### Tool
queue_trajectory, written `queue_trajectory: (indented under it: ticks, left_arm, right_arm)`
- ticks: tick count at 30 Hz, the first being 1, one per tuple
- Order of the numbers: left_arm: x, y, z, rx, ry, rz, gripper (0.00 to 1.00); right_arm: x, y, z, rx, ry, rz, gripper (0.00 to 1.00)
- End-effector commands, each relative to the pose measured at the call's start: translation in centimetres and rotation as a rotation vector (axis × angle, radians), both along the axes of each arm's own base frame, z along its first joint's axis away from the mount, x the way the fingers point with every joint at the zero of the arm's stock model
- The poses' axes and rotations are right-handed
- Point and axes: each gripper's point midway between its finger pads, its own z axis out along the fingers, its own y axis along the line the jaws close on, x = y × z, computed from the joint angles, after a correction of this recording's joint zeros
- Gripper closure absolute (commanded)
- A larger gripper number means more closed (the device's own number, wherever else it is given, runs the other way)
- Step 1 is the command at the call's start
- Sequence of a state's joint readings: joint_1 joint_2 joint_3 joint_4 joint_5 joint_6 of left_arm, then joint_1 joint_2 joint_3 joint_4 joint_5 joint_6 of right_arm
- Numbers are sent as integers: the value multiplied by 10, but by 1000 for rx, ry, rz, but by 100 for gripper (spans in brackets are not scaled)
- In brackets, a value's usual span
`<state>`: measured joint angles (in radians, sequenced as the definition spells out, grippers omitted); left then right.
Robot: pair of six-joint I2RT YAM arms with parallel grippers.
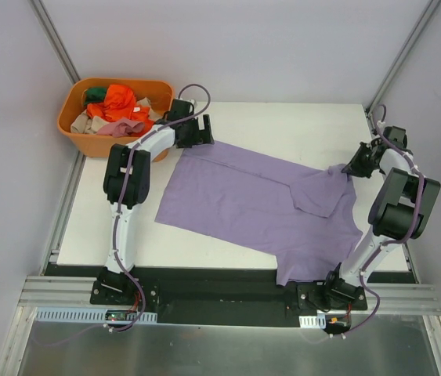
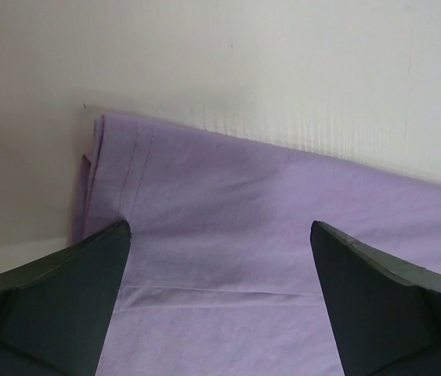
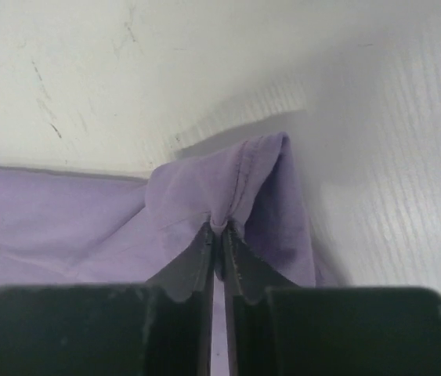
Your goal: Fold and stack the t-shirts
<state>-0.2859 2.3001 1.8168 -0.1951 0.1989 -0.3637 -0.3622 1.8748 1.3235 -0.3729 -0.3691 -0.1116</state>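
A purple t-shirt (image 1: pixel 251 205) lies spread on the white table, one sleeve folded over near the right. My left gripper (image 1: pixel 197 135) is open over the shirt's far left corner; in the left wrist view its jaws stand wide apart above the purple cloth (image 2: pixel 220 258), near a hemmed edge. My right gripper (image 1: pixel 352 168) is shut on a bunched hem of the shirt (image 3: pixel 228 196) at its far right corner, the cloth pinched between the fingertips.
An orange basket (image 1: pixel 75 129) holding several crumpled garments sits at the table's far left corner, just behind the left arm. The shirt's near right part hangs toward the table's front edge (image 1: pixel 204 262). Grey walls enclose the table.
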Motion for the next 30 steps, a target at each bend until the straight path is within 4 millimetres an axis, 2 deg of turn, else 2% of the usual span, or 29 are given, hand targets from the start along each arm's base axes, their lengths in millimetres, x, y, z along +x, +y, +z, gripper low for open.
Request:
queue_trajectory:
  ticks: [1,5,8,11,13,18,22,25,27,30]
  left_arm:
    - [-14,15,-17,-10,81,52,1]
    - [-20,31,-25,8,108,94,1]
    - [-22,41,-30,22,122,122,1]
    - [-23,46,-34,22,138,138,1]
    - [-23,49,-35,21,143,144,1]
    - [-22,53,-34,29,140,147,1]
    - [-24,54,-30,40,133,151,1]
    - [-24,60,-29,61,127,170,1]
    - [-25,60,-29,64,129,172,1]
    - [-26,61,-28,61,129,177,1]
  right_arm:
    - [-6,-14,17,-61,-1,-91,99]
    - [-16,-34,33,-160,16,-199,99]
    - [-32,-60,48,-288,53,-317,99]
    - [-38,-70,58,-345,46,-344,98]
    - [-41,-73,55,-353,66,-340,93]
    - [-39,-70,46,-312,110,-311,53]
    - [-44,-66,56,-296,91,-336,34]
    - [-61,-61,58,-287,92,-382,27]
    - [-76,-59,53,-289,116,-415,27]
    - [-93,-48,37,-225,176,-392,35]
